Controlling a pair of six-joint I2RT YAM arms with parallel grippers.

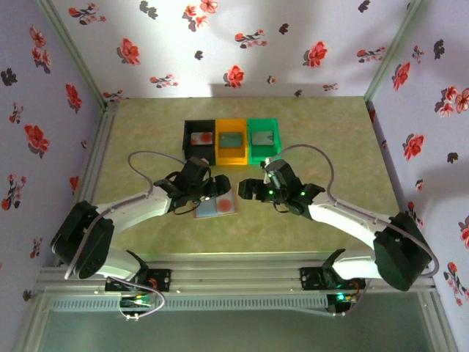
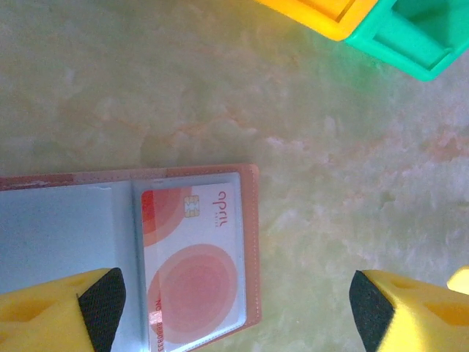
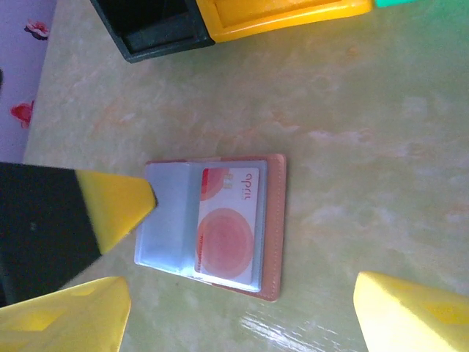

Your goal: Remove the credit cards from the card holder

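The card holder (image 1: 213,208) lies open on the table between my two grippers, its pinkish-tan edge (image 2: 253,242) showing round pale blue panels (image 3: 165,213). One credit card (image 2: 192,264), white with red circles and a chip, sits inside the clear pocket of one panel (image 3: 226,238). My left gripper (image 2: 234,312) is open and hangs just above that panel, its fingertips wide to either side. My right gripper (image 3: 238,323) is open too, just beyond the holder's right edge. A left finger (image 3: 110,209) reaches over the other panel.
A black bin (image 1: 198,139), an orange bin (image 1: 231,139) and a green bin (image 1: 263,138) stand in a row just behind the holder, each with a card-like thing inside. Flowered walls enclose the table on three sides.
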